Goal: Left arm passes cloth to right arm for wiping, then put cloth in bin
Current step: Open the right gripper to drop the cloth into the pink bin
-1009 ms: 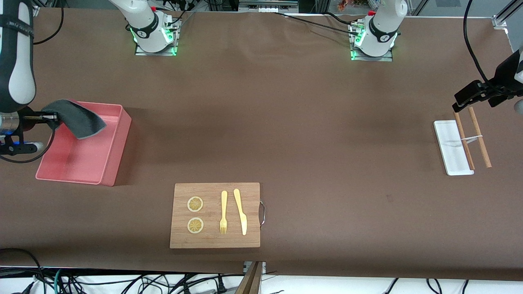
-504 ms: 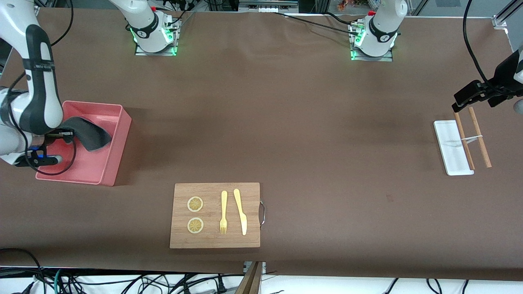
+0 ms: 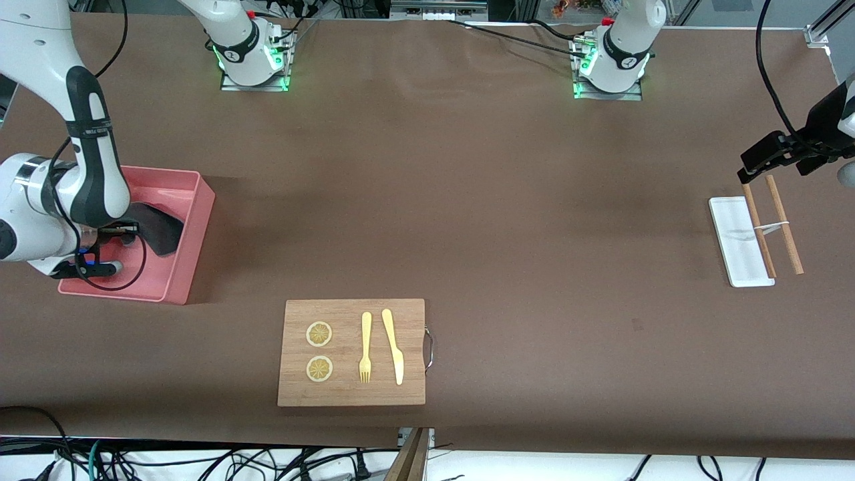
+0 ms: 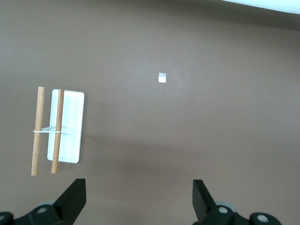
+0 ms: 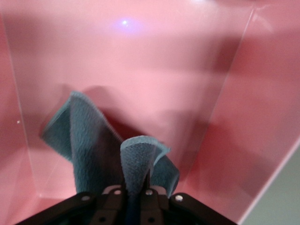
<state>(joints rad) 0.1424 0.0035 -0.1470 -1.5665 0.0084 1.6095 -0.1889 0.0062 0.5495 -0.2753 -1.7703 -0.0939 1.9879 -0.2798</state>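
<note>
The dark grey-blue cloth (image 3: 160, 230) hangs inside the pink bin (image 3: 202, 212) at the right arm's end of the table. My right gripper (image 3: 124, 230) reaches down into the bin, and its fingers pinch a fold of the cloth (image 5: 89, 140). In the right wrist view the right gripper (image 5: 136, 190) grips that fold, with the bin's pink walls (image 5: 140, 61) all around. My left gripper (image 3: 755, 175) waits open over the table at the left arm's end, next to a white tray. Nothing lies between the wide-apart fingers of the left gripper (image 4: 139, 197).
A wooden board (image 3: 351, 352) with two lemon slices, a yellow fork (image 3: 365, 347) and a yellow knife (image 3: 393, 346) lies near the front edge. A small white tray (image 3: 735, 244) carries two wooden sticks (image 3: 775, 224); the tray (image 4: 70, 126) shows in the left wrist view.
My right arm has swung over the bin and brought the cloth down from above its rim to inside it. The left arm has not moved.
</note>
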